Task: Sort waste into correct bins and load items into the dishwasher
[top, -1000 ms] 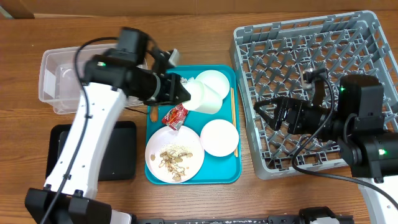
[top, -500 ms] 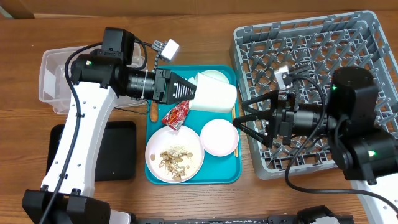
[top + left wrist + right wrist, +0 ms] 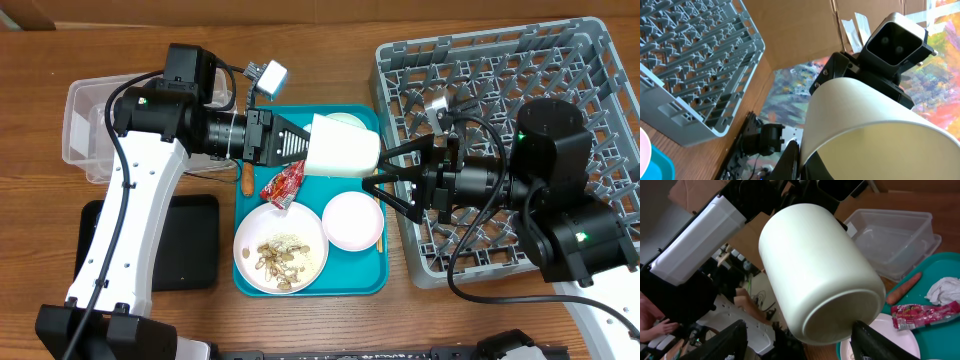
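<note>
Left gripper [image 3: 298, 147]: we see it clamped on the white cup [image 3: 342, 155], which lies sideways.
Cup: raised over the far right corner of the teal tray [image 3: 350, 272].
Right gripper [image 3: 378, 170]: partly open, fingers spread either side of the cup's base, at the tray's right edge.

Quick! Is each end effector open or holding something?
Left end effector: closed, holding the white cup.
Right end effector: open, holding nothing, close to the cup's base.
</note>
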Controlling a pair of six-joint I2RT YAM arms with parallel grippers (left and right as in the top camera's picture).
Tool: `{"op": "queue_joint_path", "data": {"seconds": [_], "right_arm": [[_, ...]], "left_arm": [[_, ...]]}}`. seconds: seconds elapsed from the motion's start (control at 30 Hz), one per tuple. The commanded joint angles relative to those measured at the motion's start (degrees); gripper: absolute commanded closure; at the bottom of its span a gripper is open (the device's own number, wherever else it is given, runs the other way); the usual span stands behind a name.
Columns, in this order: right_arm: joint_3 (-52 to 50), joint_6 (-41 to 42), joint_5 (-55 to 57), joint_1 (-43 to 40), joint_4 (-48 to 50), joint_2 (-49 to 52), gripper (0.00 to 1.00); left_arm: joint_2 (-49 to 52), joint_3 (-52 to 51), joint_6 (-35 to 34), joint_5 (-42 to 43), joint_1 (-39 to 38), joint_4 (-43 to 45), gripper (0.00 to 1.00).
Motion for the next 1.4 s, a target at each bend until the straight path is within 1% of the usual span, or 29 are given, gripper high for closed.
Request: {"op": "queue_joint_path", "data": {"seconds": [0.0,0.1,0.13,0.17,0.4,0.57,0.67,0.7,0.83,0.97,1.03,1.17,1.37], "right_arm": [[1.2,-1.0,-2.6,2.5,2.3,0.9,0.19],[1.2,-1.0,2.1,2.5,1.2,1.0,0.17],[1.2,-1.0,4.5,2.5,0.4,1.2,0.13],[1.2,-1.0,5.3,2.5,0.1,1.3,0.11],[1.2,-1.1,5.4,2.5,-0.2,3.7,0.08],[1.2,-1.6,-1.1,2.5,1.7,5.3,0.08],[1.2,-1.6,-0.6,1.8,1.7,5.4,0.06],[1.2,-1.6,-0.6,1.2,1.5,5.4,0.04],[1.2,-1.5,-1.5,-2.7,-0.8,5.3,0.04],[1.2,-1.6,-9.2,-6.6,-1.5,5.3,0.04],[1.2,-1.6,-11.1,-7.3,-1.5,5.3,0.04],[1.2,-1.4,-12.0,-6.2,-1.4,5.3,0.03],[1.2,-1.4,-11.1,-1.3,0.8,5.3,0.04]], "left_arm": [[-0.4,0.4,1.7,0.3,-2.9,0.0,0.96],[-0.4,0.4,1.7,0.9,-3.2,0.0,0.96],[-0.4,0.4,1.7,1.0,-3.2,-0.2,0.96],[-0.4,0.4,1.7,1.0,-3.2,-0.4,0.96],[-0.4,0.4,1.7,1.0,-3.1,-1.3,0.96],[-0.4,0.4,1.9,1.0,-3.1,-1.6,0.96],[-0.4,0.4,1.9,1.4,-2.6,-1.8,0.96],[-0.4,0.4,1.9,1.4,-2.1,-1.8,0.96],[-0.5,0.4,2.0,0.8,1.1,-2.9,0.96],[-0.5,0.4,2.6,-1.3,4.3,-4.1,0.96],[-0.5,0.4,3.3,-1.8,4.9,-5.0,0.96],[-0.5,0.4,4.9,-1.7,3.7,-6.2,0.96],[-0.5,0.4,4.9,-1.6,-0.9,-5.3,0.96]]}}
